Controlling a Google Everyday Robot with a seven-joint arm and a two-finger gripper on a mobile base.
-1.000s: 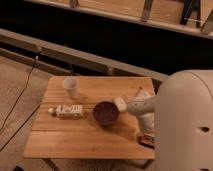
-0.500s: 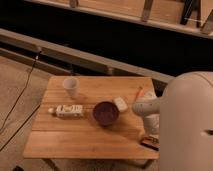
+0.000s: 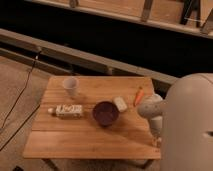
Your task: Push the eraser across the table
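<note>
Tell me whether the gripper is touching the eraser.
Apart. The camera view shows bare table between the eraser and the gripper, which hangs over the table's near corner.

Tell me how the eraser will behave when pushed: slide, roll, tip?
The eraser, a low flat block, will probably slide, not roll. The dark bowl is close beside it and might block it. Gripper hangs over the table's front corner.

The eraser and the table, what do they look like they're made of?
The eraser looks like rubber or vinyl: off-white, matte, with rounded corners, though the look leaves the material open. The table looks like wood: light-brown lengthwise planks with visible seams and a low sheen. The gripper hangs over the table's edge beside the robot's body, apart from the eraser.
</note>
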